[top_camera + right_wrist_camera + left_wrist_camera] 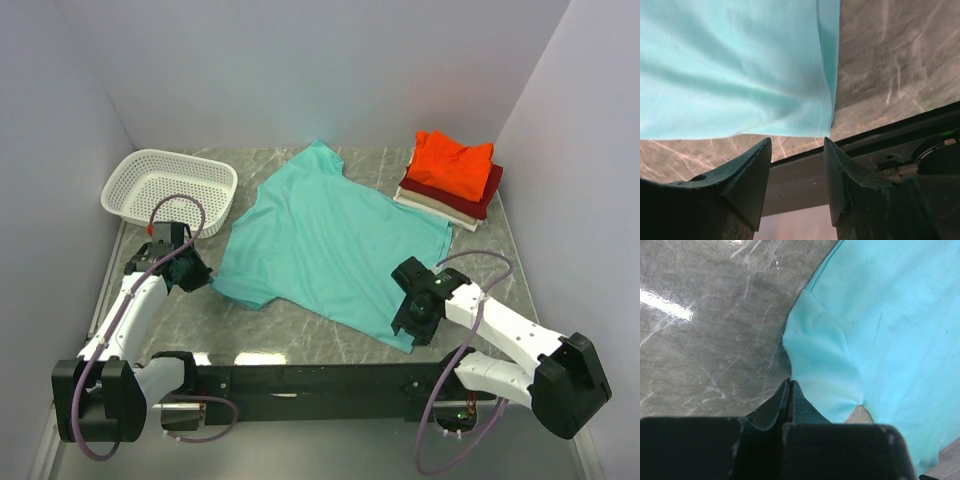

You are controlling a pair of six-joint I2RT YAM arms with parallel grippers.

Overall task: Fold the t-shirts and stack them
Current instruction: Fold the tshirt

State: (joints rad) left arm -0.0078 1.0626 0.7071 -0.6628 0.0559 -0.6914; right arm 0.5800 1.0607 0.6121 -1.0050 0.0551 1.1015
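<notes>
Teal t-shirt [335, 245] lies spread flat and skewed on the grey table [300, 340]. At its left sleeve edge, the left gripper [789, 390] has its jaws pressed together, tips touching cloth; I cannot tell whether any is pinched. At its near hem corner, the right gripper [797, 165] stands parted and empty. Beyond its right side sits the folded stack [452, 178], orange-red on top.

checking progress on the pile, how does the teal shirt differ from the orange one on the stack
The teal t-shirt lies spread open, unfolded; the orange t-shirt is folded. The teal t-shirt lies skewed on the table; the orange t-shirt tops a stack, over a dark red shirt and a cream shirt. Both are plain cloth with no print.
</notes>
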